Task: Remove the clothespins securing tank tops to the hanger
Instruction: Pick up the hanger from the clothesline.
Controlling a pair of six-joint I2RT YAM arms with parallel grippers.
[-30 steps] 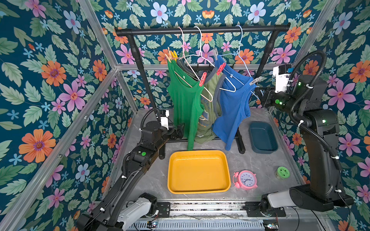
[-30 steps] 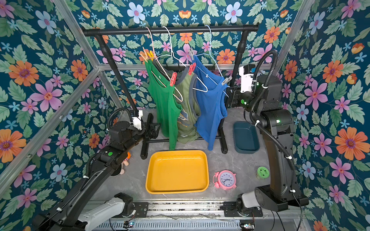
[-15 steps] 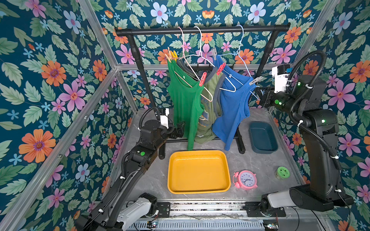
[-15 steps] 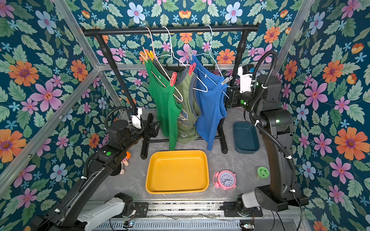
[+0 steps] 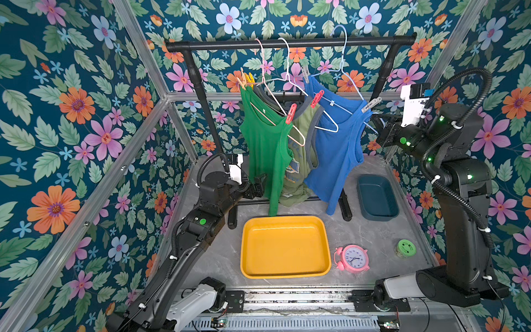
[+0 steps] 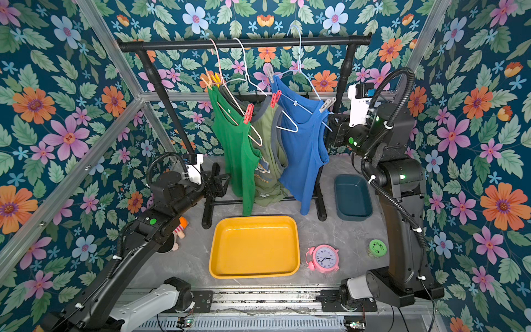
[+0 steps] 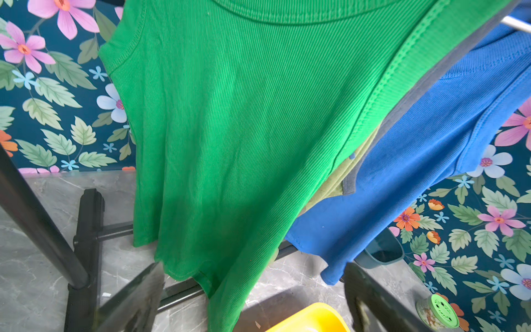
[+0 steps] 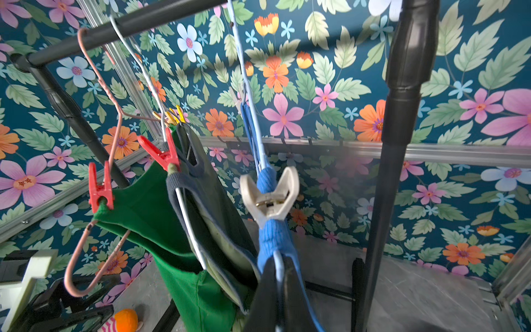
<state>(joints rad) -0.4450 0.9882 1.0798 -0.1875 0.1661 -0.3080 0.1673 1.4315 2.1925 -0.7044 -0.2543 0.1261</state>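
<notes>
- right gripper (image 8: 278,268) is just clamping shut on the hanger (image 8: 247,95), under the grey peg (image 8: 268,195)
- peg is still pinning the blue top (image 5: 336,149), so nothing's coming off yet
- left gripper (image 7: 253,299) is idling wide open, empty

Left hand (image 7: 253,270) wide, right hand (image 8: 277,268) closed.

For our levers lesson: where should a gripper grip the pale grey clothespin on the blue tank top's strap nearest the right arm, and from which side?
On the pale grey clothespin, squeeze the two flared tails together. They splay out in a V from the blue tank top and blue hanger, so probably come from that open tail side, not the end biting the strap.
</notes>
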